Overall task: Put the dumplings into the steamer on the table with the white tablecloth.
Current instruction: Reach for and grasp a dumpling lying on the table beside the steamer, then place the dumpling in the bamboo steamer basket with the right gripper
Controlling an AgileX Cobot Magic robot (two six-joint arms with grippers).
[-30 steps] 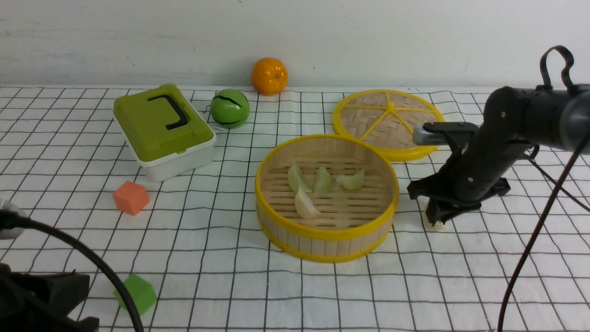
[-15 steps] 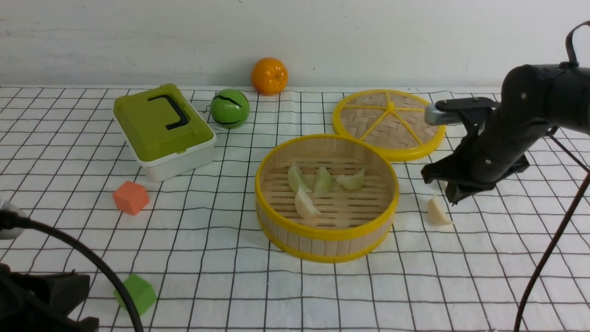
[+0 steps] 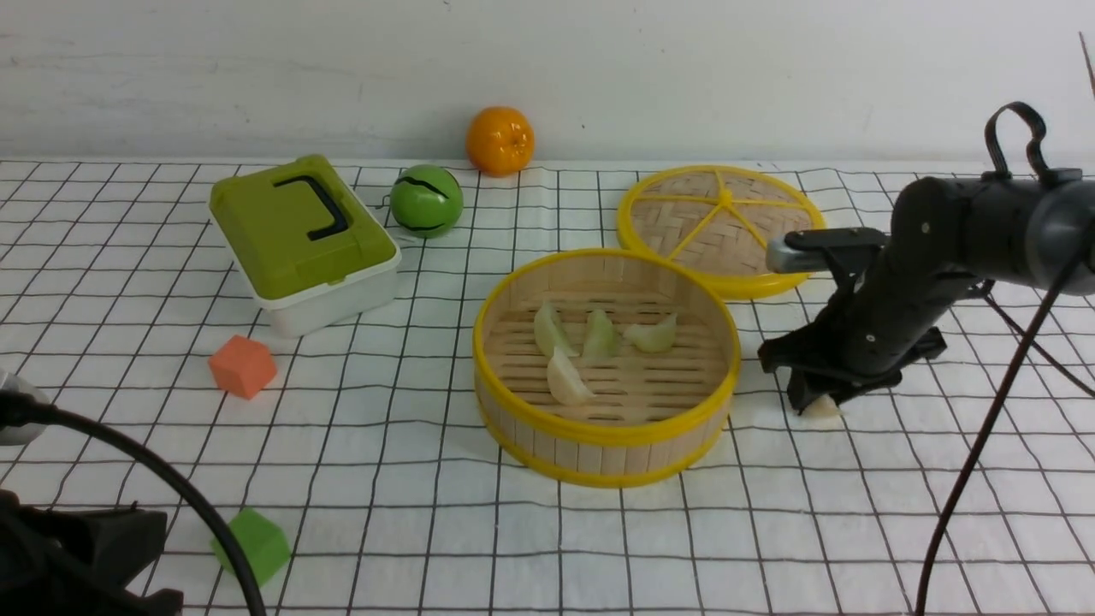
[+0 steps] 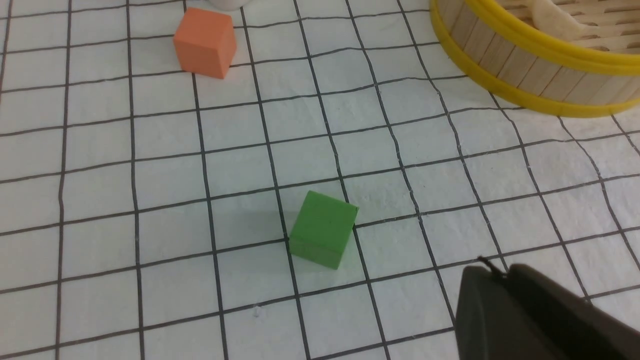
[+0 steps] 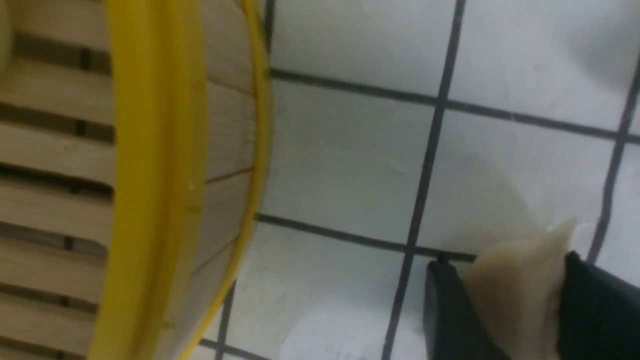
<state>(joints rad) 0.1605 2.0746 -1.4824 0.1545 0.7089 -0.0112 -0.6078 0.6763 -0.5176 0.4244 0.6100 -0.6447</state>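
Beside the steamer, a cream dumpling sits between half-open jaws of the right pincer (grip uncertain)

Bright, even light from above; soft shadow under steamer. Front view sharp. Right wrist view blurred: dumpling between fingers soft-edged.

Green cube, orange cube, steamer.
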